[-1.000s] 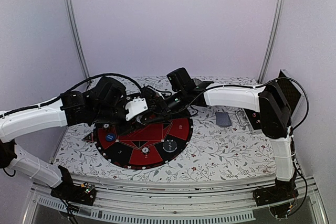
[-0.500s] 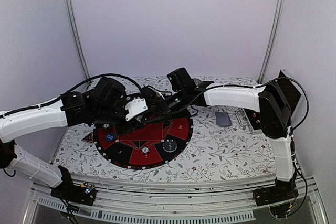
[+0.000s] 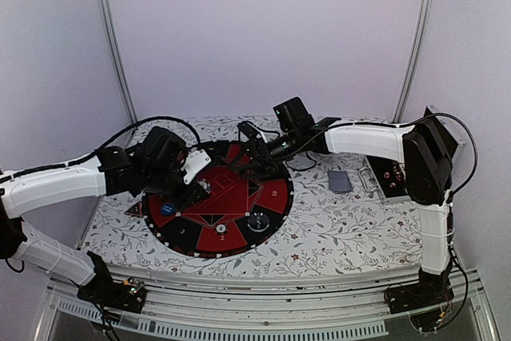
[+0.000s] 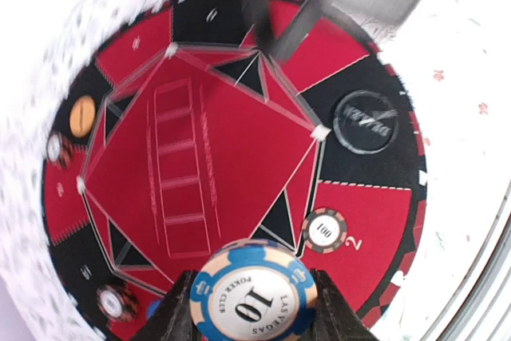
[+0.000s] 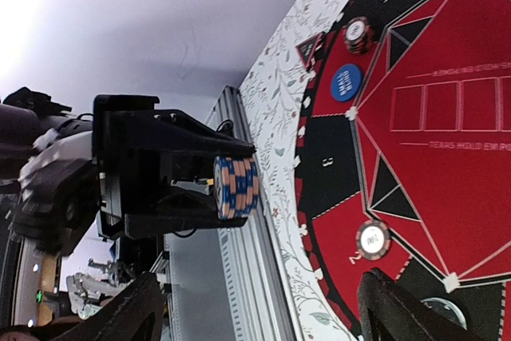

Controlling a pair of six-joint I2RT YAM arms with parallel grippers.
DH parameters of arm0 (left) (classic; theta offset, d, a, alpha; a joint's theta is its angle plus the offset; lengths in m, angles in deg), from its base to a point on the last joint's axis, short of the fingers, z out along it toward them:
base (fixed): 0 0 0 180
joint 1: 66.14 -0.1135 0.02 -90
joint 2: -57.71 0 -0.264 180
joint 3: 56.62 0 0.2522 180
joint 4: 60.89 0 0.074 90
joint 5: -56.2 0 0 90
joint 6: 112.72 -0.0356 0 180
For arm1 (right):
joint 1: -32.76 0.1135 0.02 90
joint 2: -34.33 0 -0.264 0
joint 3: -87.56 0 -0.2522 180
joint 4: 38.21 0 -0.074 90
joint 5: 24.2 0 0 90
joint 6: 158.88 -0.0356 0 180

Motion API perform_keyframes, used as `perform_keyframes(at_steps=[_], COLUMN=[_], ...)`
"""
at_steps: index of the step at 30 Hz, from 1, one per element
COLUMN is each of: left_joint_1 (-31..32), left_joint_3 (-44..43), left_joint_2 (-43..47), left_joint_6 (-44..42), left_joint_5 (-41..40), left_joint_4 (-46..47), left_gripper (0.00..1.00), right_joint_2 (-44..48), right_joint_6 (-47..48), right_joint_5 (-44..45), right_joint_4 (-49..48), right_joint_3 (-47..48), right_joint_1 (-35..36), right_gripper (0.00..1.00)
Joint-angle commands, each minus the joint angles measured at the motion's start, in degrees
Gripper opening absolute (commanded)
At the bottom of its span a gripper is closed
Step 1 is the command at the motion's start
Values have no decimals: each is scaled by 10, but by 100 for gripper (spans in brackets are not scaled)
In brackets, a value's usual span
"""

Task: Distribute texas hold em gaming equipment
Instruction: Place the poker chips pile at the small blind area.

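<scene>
1. Tabletop (image 3: pixel 351 229): covered with a flowered cloth, carries everything.
2. Round red-and-black mat (image 3: pixel 239 197): flat on the cloth, left of centre.
3. Left fingers (image 3: pixel 201 187): over the mat's left half, pinching a chip stack (image 5: pixel 235 188) by its edges. The stack is blue and cream, its top chip reads 10, and it is held up off the mat.
4. Right fingers (image 3: pixel 255 153): over the mat's far part, spread wide with nothing between them, near the left fingers but apart.
5. Card deck (image 3: pixel 340 180): grey-blue back up, on the cloth just beside the mat's right edge, well apart from both sets of fingers.
6. Black disc (image 4: pixel 365 121): white print, on a black rim segment.
7. Blue disc (image 5: pixel 346 81): on a red segment at the left rim.
8. Loose chips on the rim:
   - Orange chip (image 4: pixel 82 116).
   - "100" chip (image 4: pixel 323 231) on a red segment, beside the 2.
   - Dark-edged chip (image 5: pixel 358 33) just beyond the blue disc.
</scene>
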Motion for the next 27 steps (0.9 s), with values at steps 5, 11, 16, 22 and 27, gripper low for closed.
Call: perform_keyframes(at_steps=[5, 11, 16, 22, 27], left_joint_1=[-83, -151, -215, -221, -221], left_joint_3=[81, 137, 182, 190, 173], left_joint_2=[8, 15, 6, -48, -101], left_joint_6=[334, 527, 583, 606, 609], left_joint_5=[-53, -125, -128, -150, -165], left_joint_4=[-24, -49, -6, 15, 30], left_gripper=[0, 0, 0, 0, 0], right_joint_2=[68, 89, 105, 121, 127], right_joint_6=[63, 89, 104, 116, 118], right_joint_5=[72, 82, 83, 83, 80], right_joint_4=[44, 56, 56, 56, 57], right_joint_3=[-23, -39, -59, -81, -83], right_joint_1=[-37, -53, -62, -74, -77], right_gripper=[96, 99, 99, 99, 99])
